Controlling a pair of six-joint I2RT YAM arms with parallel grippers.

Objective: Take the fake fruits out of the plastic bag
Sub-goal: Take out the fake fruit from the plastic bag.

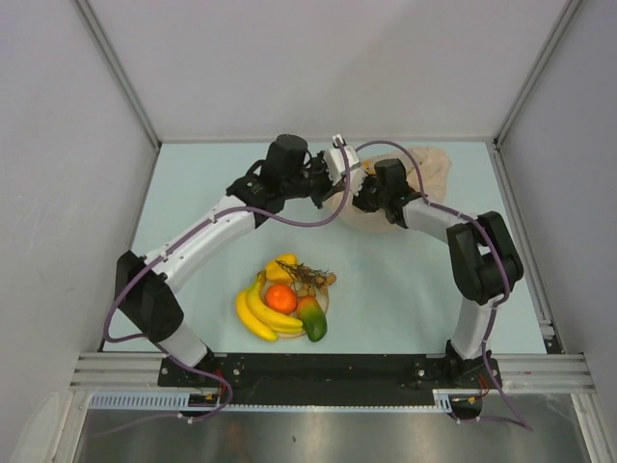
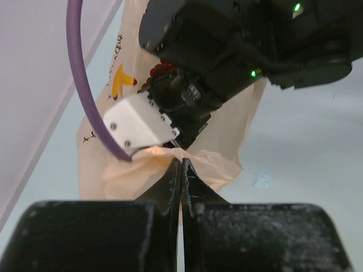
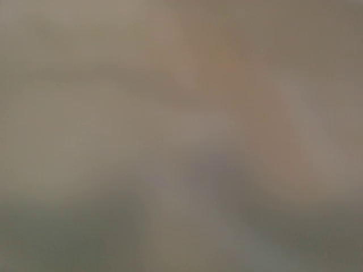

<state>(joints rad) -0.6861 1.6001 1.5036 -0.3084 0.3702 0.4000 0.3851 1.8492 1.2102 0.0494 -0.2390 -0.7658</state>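
Closest to the left wrist lens I read the left gripper (image 2: pixel 180 170). Its two black fingers (image 2: pixel 164 195) stand pressed together, and their tips pinch a crumpled fold of the plastic bag (image 2: pixel 122 175). Directly beyond that fold the right gripper (image 2: pixel 164 136) points into the bag. Its fingers are buried in the film, so I cannot tell whether they are apart or together. The right wrist view gives only a peach-grey blur. A dark red grape bunch (image 2: pixel 160 69) shows just beside the right gripper's body, against the bag; I cannot confirm how deep in the bag it sits. From the top view, the bag lies on the table (image 1: pixel 183 183) close to the far edge, right of centre, with both grippers meeting at its left end. Well apart from it, near the middle of the near edge, stands a round plate (image 1: pixel 325 292). On the plate rest:

- a banana bunch (image 1: pixel 255 313) along its left rim
- an orange ball (image 1: pixel 281 298) at its centre
- a yellow pepper-shaped piece (image 1: pixel 281 268) at its far side
- a mango (image 1: pixel 312 319) on its near right rim
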